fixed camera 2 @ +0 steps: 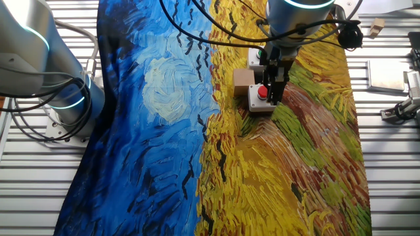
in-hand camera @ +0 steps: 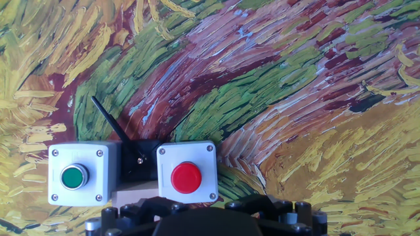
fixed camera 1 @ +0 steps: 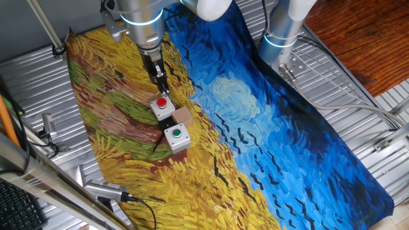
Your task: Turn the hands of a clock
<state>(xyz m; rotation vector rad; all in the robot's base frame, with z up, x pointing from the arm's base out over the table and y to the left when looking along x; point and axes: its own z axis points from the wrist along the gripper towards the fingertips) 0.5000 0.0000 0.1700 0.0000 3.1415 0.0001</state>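
Observation:
No clock face shows in any view. A black block (in-hand camera: 136, 160) with a thin black pointer (in-hand camera: 111, 124) sits between a grey box with a red button (in-hand camera: 187, 174) and a grey box with a green button (in-hand camera: 75, 176). The pointer sticks out over the cloth, up and to the left in the hand view. A small wooden block (fixed camera 1: 184, 116) lies against the boxes. My gripper (fixed camera 1: 162, 89) hangs just above the red-button box (fixed camera 1: 162, 105) with its fingers together and nothing between them. In the other fixed view the gripper (fixed camera 2: 272, 97) covers part of that box (fixed camera 2: 261, 98). The hand view shows the hand's black body (in-hand camera: 210, 219) along the bottom edge.
A painted yellow and blue cloth (fixed camera 1: 268, 128) covers the table. A second arm's base (fixed camera 1: 281, 32) stands at the cloth's far edge. Metal tools (fixed camera 1: 108, 190) lie on the slatted metal beside the cloth. A black cable (fixed camera 2: 197, 33) hangs over the cloth.

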